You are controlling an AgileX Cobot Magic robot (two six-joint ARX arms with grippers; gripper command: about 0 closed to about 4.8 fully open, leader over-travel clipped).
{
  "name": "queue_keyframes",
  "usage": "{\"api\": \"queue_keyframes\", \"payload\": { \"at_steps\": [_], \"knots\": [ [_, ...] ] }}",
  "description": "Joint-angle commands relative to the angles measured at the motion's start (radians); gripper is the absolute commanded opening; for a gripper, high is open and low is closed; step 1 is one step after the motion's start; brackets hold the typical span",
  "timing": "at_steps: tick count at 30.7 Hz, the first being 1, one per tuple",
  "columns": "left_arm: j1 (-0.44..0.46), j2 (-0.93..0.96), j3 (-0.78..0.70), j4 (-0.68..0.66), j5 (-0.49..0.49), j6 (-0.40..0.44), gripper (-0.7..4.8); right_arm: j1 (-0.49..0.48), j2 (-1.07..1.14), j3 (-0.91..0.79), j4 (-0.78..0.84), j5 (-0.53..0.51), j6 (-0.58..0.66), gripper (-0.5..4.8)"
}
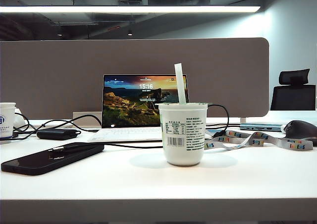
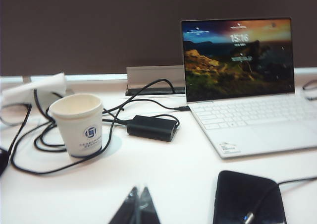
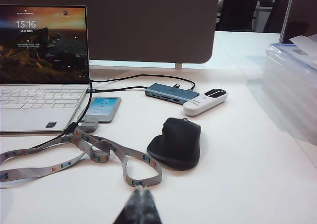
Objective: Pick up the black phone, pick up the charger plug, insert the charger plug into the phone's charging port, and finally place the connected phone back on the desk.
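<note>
The black phone (image 1: 52,158) lies flat, screen up, on the left part of the white desk (image 1: 148,184); part of the phone (image 2: 250,201) shows in the left wrist view. The charger plug (image 2: 249,217), a small silvery tip on a thin black cable, rests on the phone's screen. I cannot make out the charging port. My left gripper (image 2: 140,189) hovers over bare desk beside the phone, shut and holding nothing. My right gripper (image 3: 141,192) is shut and empty, just short of a lanyard loop. Neither gripper shows in the exterior view.
A yoghurt cup with a straw (image 1: 183,135) stands mid-desk before an open laptop (image 1: 141,105). At the left are a paper cup (image 2: 78,124), a matte black box (image 2: 152,128) and tangled cables. The right holds a lanyard (image 3: 74,149), mouse (image 3: 176,143), hub (image 3: 171,93), remote (image 3: 205,101) and plastic bin (image 3: 292,85).
</note>
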Motion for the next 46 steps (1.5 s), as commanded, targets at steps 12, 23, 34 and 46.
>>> {"api": "queue_keyframes", "payload": {
  "at_steps": [12, 23, 34, 46],
  "knots": [
    [0.0, 0.0, 0.039, 0.017, -0.102, -0.04, -0.05, -0.001, 0.0, 0.078, 0.003, -0.001, 0.003, -0.03],
    [0.0, 0.076, 0.323, -0.085, -0.135, -0.039, -0.05, -0.001, 0.084, 0.385, -0.094, 0.093, -0.002, -0.03],
    [0.0, 0.423, 0.635, -0.122, -0.08, -0.04, -0.06, 0.019, 0.401, 0.699, -0.096, 0.068, -0.001, -0.03],
    [0.0, 0.761, 0.965, -0.278, 0.182, -0.062, -0.06, 0.197, 0.706, 1.059, -0.252, 0.047, -0.001, -0.03]
  ]
}}
